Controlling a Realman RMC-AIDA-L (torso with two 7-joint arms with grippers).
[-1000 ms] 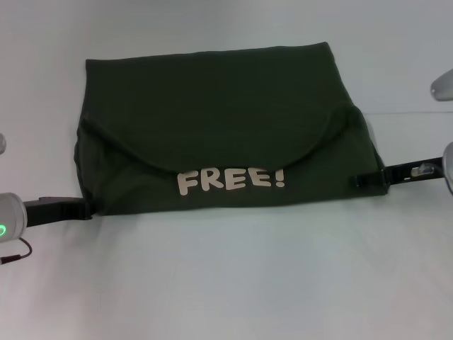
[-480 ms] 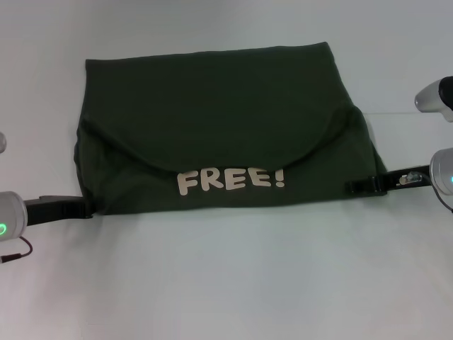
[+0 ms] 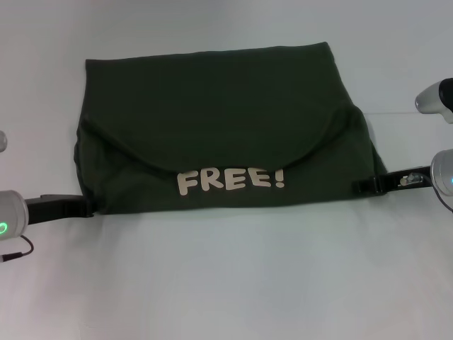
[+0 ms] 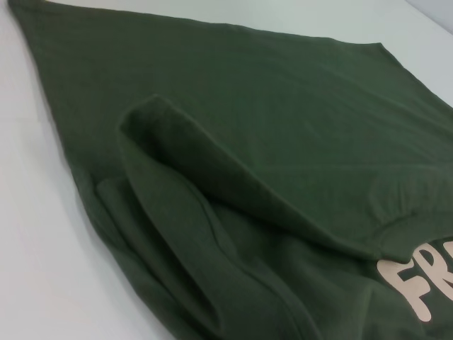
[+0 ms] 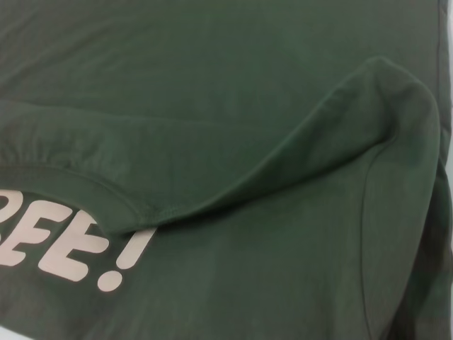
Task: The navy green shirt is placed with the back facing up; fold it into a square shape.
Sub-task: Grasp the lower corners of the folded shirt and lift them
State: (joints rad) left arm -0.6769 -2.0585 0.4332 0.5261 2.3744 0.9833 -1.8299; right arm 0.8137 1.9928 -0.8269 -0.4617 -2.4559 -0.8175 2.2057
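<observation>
Shirt point(image 3: 219, 127) half-folded on the surface point(image 3: 226, 283), left gripper point(image 3: 79, 207) and right gripper point(image 3: 364, 186) at its near corners, jaws' state unclear; next I'd fold crosswise.

Shirt: dark olive-green cotton T-shirt point(image 3: 219, 134), plain, no pattern
Lettering: cream block letters "FREE!" point(image 3: 231, 180) on the green cloth
Table: pale grey-white flat tabletop point(image 3: 226, 283), unpatterned
Left gripper point(image 3: 74, 206): black fingers, silver-grey wrist with a green light
Right gripper point(image 3: 368, 185): black fingers, silver-grey wrist
</observation>
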